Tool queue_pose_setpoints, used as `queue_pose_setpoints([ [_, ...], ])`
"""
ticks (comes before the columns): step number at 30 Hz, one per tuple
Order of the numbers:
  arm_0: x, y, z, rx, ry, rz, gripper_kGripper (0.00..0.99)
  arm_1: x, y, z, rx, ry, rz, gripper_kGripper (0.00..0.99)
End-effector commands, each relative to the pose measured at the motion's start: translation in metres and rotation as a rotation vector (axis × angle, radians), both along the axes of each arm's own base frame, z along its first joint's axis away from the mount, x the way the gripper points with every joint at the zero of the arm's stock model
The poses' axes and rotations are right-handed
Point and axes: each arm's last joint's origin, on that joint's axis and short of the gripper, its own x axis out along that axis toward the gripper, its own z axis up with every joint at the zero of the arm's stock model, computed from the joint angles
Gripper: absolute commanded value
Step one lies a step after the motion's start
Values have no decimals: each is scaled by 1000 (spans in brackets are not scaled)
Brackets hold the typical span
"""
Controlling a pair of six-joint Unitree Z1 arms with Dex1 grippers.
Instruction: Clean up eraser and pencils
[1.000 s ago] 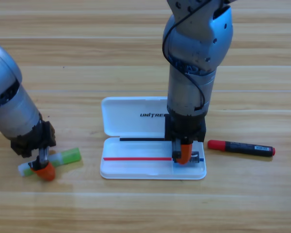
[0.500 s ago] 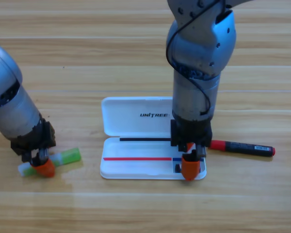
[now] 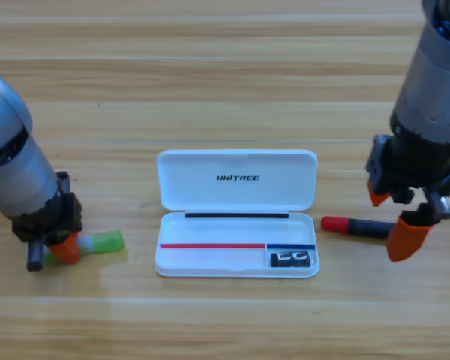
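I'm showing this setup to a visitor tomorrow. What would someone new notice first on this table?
The open white case at the table's middle draws the eye, with the small black eraser in its lower right corner. To its right, the right gripper hangs open over the red-capped marker. At far left, the left gripper is down on the light-green stick.

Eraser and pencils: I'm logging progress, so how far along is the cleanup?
Done: the eraser lies inside the open white case, at its lower right. In hand: the left tool is down on the green stick, while the right tool, jaws open, hovers over the red-capped marker. Left: both sticks are on the table, outside the case.
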Motion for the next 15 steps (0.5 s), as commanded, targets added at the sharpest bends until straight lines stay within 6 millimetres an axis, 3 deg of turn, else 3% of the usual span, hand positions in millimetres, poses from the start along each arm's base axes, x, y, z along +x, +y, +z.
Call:
queue_pose_setpoints([
  [1,-6,10,34,-6,-35,-13,0,47,-36,-49,-48,0,-109,752],
  [6,-7,10,78,-7,-84,-24,0,79,-35,-90,-63,5,-129,753],
  [12,-11,-13,131,-27,-127,-77,0,93,-28,-114,-65,26,-119,753],
  [15,-13,-27,146,-33,-133,-102,0,98,-24,-125,-72,38,-114,753],
])
